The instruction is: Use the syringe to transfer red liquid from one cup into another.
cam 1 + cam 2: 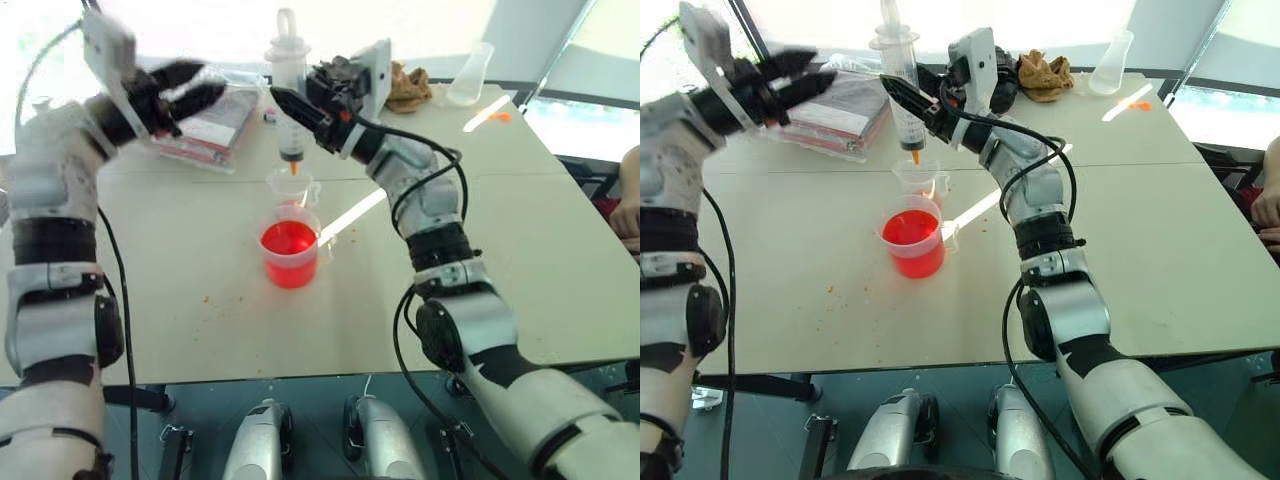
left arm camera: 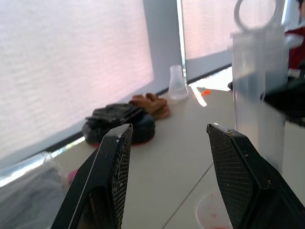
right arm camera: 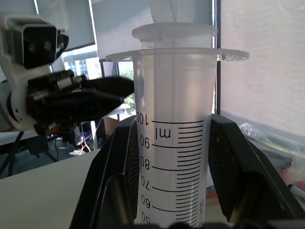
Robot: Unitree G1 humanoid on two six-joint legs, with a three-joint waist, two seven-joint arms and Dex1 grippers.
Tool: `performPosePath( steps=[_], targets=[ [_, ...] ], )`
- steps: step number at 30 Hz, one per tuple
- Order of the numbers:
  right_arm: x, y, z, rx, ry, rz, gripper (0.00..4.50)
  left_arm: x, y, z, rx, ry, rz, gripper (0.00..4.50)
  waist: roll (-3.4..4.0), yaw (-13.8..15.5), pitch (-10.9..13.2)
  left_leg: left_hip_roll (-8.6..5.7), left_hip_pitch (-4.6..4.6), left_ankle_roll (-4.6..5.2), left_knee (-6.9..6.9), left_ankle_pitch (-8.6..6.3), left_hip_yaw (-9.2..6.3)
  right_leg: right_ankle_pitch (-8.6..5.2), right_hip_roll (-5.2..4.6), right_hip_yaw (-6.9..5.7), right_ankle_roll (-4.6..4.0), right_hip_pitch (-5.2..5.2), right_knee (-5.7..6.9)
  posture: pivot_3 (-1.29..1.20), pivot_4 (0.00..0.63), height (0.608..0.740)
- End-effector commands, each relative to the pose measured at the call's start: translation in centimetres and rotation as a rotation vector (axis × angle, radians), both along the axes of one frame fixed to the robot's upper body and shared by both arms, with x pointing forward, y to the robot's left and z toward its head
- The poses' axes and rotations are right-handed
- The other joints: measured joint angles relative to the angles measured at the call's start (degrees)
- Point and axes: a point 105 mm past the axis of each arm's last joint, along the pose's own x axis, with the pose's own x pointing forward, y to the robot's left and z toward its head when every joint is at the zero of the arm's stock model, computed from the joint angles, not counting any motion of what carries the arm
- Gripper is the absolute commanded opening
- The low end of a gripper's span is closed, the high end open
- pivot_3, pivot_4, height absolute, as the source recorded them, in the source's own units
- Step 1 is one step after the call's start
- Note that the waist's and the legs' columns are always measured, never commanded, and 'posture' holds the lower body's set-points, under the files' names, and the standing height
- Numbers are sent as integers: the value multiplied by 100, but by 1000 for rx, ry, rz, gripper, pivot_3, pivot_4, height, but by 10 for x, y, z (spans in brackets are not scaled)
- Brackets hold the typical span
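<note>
Holding the syringe (image 1: 289,95) upright over the smaller cup (image 1: 293,187), right tool (image 1: 292,106) clamped on it; left tool (image 1: 195,88) spread wide, empty.

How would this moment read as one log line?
right claw: holds syringe upright | tip: over smaller cup | left claw: open

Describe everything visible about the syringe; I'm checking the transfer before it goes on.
The syringe is a large clear plastic barrel with black graduation marks, a white plunger ending in a ring at the top, and a small orange tip. The plunger looks pushed almost fully in. It stands upright, clamped across the barrel by the right gripper, with its tip just above the smaller clear cup. The open left gripper is nearby, not touching it.
</note>
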Motion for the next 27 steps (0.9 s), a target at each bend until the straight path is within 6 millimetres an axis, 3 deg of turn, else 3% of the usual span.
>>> performPosePath(
  steps=[1,5,7,11,16,21,27],
  targets=[
    [-41,6,27,27,-48,92,1462,-17,-8,40,-14,-111,-67,2585,0,-7,0,-1,3,2,0,-1,1,0,-1,1,0,1,-1,0,150,740],
    [-56,6,24,13,-18,104,1462,-19,-15,51,-5,-137,-102,2585,1,-25,0,-1,10,33,0,-19,1,-1,0,1,1,2,-4,0,150,740],
    [-68,8,12,-14,10,126,1462,-24,-33,55,31,-141,-191,2585,-1,-20,-2,-1,14,32,0,-19,1,-1,1,1,1,2,-1,0,150,740],
    [-77,10,-2,-28,57,129,1462,-29,-47,49,93,-109,-293,2585,-2,-11,-2,-1,10,32,3,-18,-2,-1,2,-3,1,3,-3,0,150,740],
    [-72,10,-13,-42,85,100,1462,-40,-37,39,134,-34,-350,2585,-1,-61,-1,-1,11,32,3,-18,-1,-1,6,0,1,-2,0,0,150,740],
    [-67,9,-14,-41,84,83,1462,-43,-17,35,151,-9,-280,2585,-1,-38,-1,2,11,32,2,-18,-3,-2,6,2,1,-2,0,0,150,740],
    [-66,13,-16,-46,80,91,1462,-49,-22,25,180,10,-287,2585,-2,8,-1,-2,7,33,4,-19,-7,-3,1,1,2,2,-5,0,150,740]
  ],
)
